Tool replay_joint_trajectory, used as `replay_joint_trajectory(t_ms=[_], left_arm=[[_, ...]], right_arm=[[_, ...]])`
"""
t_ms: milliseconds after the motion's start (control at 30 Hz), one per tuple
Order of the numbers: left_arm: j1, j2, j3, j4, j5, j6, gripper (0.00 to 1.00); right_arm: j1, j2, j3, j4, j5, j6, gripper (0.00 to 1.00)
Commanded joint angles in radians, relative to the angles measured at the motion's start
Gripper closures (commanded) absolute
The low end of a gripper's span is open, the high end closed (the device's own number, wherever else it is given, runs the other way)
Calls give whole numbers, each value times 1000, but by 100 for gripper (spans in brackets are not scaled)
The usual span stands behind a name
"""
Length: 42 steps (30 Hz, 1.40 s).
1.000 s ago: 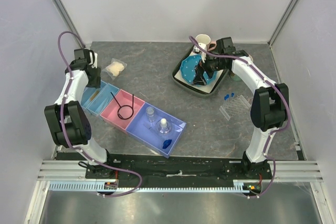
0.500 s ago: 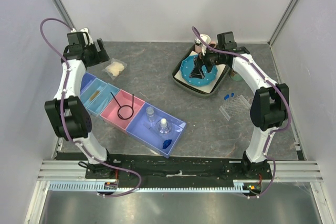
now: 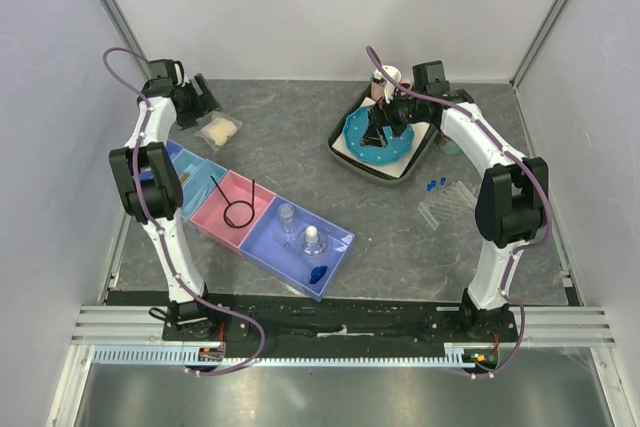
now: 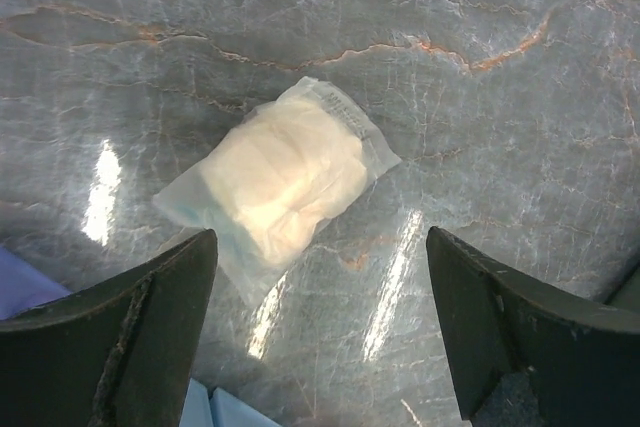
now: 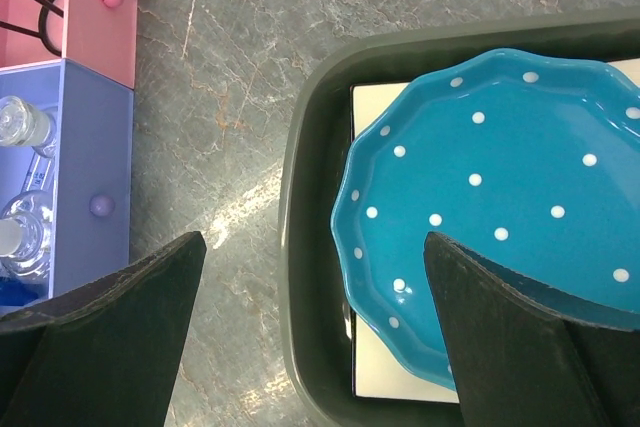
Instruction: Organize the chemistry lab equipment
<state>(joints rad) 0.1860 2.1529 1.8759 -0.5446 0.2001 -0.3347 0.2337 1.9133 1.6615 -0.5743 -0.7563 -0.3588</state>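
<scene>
The bag of white wads (image 3: 220, 130) lies on the table at the back left. My left gripper (image 3: 200, 103) is open and empty just left of it. In the left wrist view the bag (image 4: 285, 172) lies just ahead of the open gripper (image 4: 320, 239). My right gripper (image 3: 381, 133) is open and empty over the blue dotted plate (image 3: 368, 137). The sorting tray holds the black wire ring (image 3: 236, 210) in its pink bin, and two clear bottles (image 3: 288, 215) and the blue hexagonal piece (image 3: 317, 273) in its purple bin. The clear tube rack (image 3: 448, 203) with blue-capped tubes (image 3: 433, 185) is at the right.
The plate (image 5: 500, 197) rests in a grey tub (image 5: 305, 277) at the back right, with a mug (image 3: 388, 77) behind it. The sorting tray (image 3: 345, 239) runs diagonally across the left and middle. The pink bin (image 5: 100, 7) and the bottles (image 5: 22, 127) show in the right wrist view.
My left arm swung from over the tray's left bins toward the back, and its gripper now sits beside the bag. My right gripper shifted slightly over the plate.
</scene>
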Motion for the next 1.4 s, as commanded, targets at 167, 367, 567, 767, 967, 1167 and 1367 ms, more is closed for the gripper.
replay_joint_trajectory(t_ms=[167,367,567,767,967,1167,1367], left_arm=[[3,127,92,2,-24,-86,12],[-13,226,155,-119,-108,-44,14],[-36,266,166,-169,-116,9,36],[-36,236,173,-169,-88,16,74],[-34,148,218,-161,15,68,85],[-23,-65,143,-134,38,132,87],[13,-334,-119,-51,44,134,87]], right_arm=[[3,20,37,37,12,30,2],[3,36,47,47,11,38,2],[3,53,61,45,11,40,2],[1,56,61,42,11,37,2],[1,50,55,42,11,35,2],[0,39,41,44,6,37,2],[1,38,32,44,-14,40,2]])
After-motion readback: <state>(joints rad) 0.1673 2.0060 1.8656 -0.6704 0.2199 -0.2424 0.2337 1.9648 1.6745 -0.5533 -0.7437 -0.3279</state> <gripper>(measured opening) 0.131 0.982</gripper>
